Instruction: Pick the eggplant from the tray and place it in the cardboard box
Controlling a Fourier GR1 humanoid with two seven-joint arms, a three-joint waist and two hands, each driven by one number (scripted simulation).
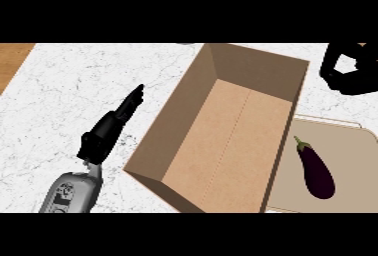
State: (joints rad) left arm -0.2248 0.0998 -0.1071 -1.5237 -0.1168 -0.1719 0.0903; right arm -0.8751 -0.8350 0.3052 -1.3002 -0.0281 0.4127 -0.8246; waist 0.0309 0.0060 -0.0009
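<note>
Eggplant [315, 170] lies on the beige tray [354, 165] at the right side of the view, with its green stem pointing to the upper left and its dark purple body running down to the lower right. Nothing touches it. Just beside the tray, on its left, stands the open cardboard box [221, 135], set at an angle on the white marble counter [66, 95]; I see nothing inside it.

The left hand [111, 130] is over the counter to the left of the box, apart from it, with its fingers straight and pointing up and to the right. It holds nothing. The right hand [351, 67] shows at the upper right edge, above the tray. Its fingers seem curled, but part of it is cut off, so I cannot tell its state for sure.
</note>
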